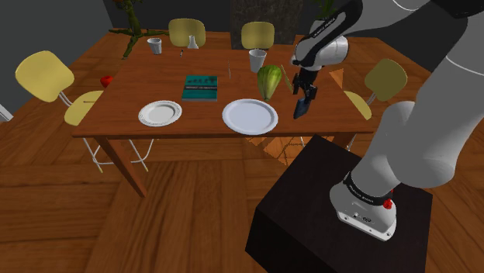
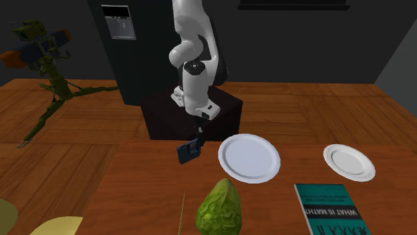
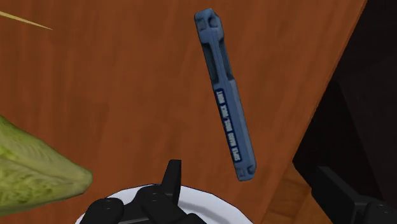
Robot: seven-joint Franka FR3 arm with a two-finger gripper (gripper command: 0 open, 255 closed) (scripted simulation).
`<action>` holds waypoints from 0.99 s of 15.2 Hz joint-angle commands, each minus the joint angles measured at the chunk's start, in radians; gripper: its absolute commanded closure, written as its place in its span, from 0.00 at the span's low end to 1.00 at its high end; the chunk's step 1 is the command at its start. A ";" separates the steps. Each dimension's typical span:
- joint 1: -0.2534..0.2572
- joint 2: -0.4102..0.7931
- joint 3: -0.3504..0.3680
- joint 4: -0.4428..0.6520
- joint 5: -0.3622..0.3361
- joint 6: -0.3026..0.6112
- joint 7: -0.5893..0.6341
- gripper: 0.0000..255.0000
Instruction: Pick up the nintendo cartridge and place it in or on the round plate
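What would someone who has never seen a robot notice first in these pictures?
Probably the white arm reaching over the wooden table. Its black claw is open, and a slim blue cartridge is tilted just past its fingertips near the table's edge, not clasped. Next come the larger white plate right beside the claw and the green leafy vegetable close by.

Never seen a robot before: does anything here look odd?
The thin blue cartridge is tilted on edge by the brown wooden table's rim; the black gripper's open fingers do not touch it. Whether it rests there is unclear.
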State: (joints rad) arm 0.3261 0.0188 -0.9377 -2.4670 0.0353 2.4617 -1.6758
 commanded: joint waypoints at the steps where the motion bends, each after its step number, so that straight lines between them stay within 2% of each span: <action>1: -0.002 0.046 0.005 -0.003 0.063 0.029 -0.051 0.00; 5: -0.026 0.134 0.045 -0.008 0.191 0.083 -0.143 0.00; 13: -0.029 0.133 0.048 -0.008 0.189 0.083 -0.142 0.00; 14: -0.029 0.133 0.048 -0.008 0.189 0.083 -0.142 1.00; 15: -0.029 0.133 0.048 -0.008 0.189 0.083 -0.142 1.00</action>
State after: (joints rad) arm 0.2966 0.1517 -0.8900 -2.4753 0.2247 2.5448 -1.8174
